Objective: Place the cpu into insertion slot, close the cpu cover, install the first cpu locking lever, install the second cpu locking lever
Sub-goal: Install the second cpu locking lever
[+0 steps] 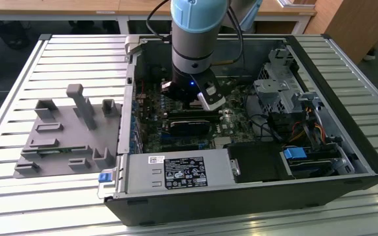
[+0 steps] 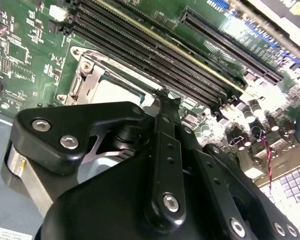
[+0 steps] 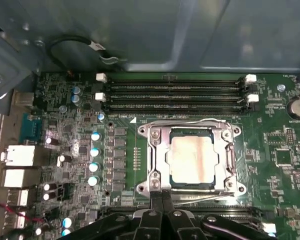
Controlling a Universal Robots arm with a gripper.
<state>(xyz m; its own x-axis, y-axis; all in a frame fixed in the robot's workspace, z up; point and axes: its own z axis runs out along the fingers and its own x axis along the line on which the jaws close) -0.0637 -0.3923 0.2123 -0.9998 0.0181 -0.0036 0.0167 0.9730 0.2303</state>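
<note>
Slatted metal bench carries an open computer case with a grey fixture block at about nine o'clock from it in the exterior view, and wooden desks stand behind. Inside the case the arm reaches down over the green motherboard, its gripper low over the edge of the socket.

In the first wrist view the cpu lies flat in the insertion slot, pale metal top up, with the cpu cover folded down around it as a silvery frame. A thin locking lever runs along the frame's twelve o'clock side and seems hooked down; another wire lever lies along the six o'clock side, just beside the fingertips. The two fingers are pressed together with nothing between them, their tips at the frame's seven o'clock corner, touching or nearly touching it.

I judge the chip seated and the cover closed, with the work now at the levers. The risk is a slip: the closed tips press on thin spring wire, and if they slide off, the lever could spring up, or the tips could strike the cover or the small capacitors at nine o'clock of the socket.
</note>
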